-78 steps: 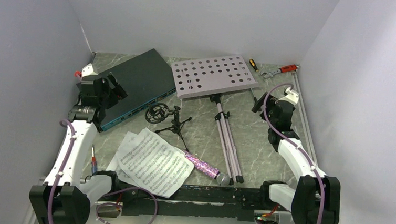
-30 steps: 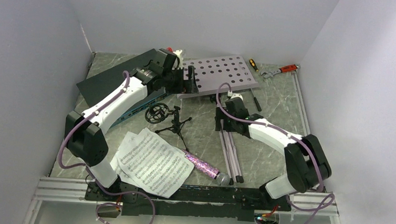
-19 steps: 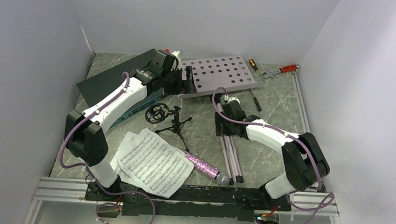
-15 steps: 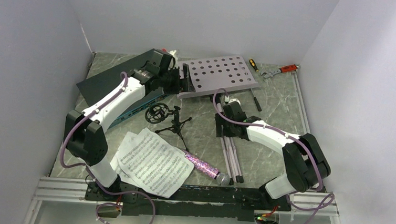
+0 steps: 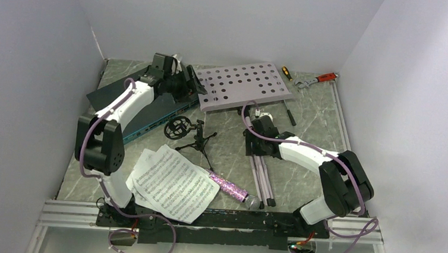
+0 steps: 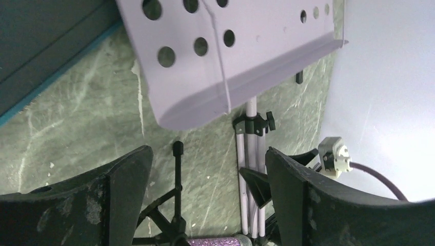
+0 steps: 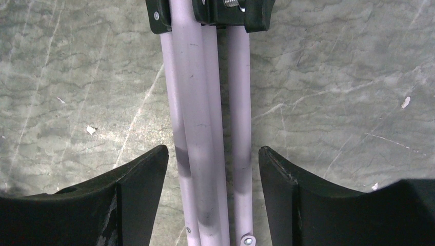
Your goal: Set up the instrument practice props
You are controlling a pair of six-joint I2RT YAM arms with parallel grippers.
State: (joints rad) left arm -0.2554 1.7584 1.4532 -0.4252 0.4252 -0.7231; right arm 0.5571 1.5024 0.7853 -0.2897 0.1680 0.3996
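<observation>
Step in hand: raising the music stand [image 5: 242, 86], which lay flat on the desk [image 5: 309, 144]. Its perforated plate rested toward the middle of the far edge. Its folded tripod tubes [image 7: 205, 102] ran back toward the near edge.

Right gripper [image 7: 213, 154]: lowered over the tubes just below the black collar. The jaws straddled the bundle with a thin gap on each side. They were closing, with no grasp made.

Left gripper [image 6: 208, 154]: held above the dark box [image 5: 143, 94] on the left-edge side of the plate and aimed at it. The jaws were spread, with nothing between them and no contact with the plate.

Other props were untouched. The sheet-music pages [image 5: 173, 182] lay overlapped near the near edge, and the microphone [image 5: 229, 188] lay just beside them. The mic stand [image 5: 192, 133] stood upright at mid-desk. The hand tools [image 5: 311, 79] sat in the far right corner.

Assessment: the task was at an early stage, with nothing erected.

Next move: the right jaws should clench on all the tubes together, squarely, so that none slips out. The left jaws need to advance onto the edge of the plate. The lift would then have to be shared, since a plate on a long shaft is likely to swing if held at one point only.
</observation>
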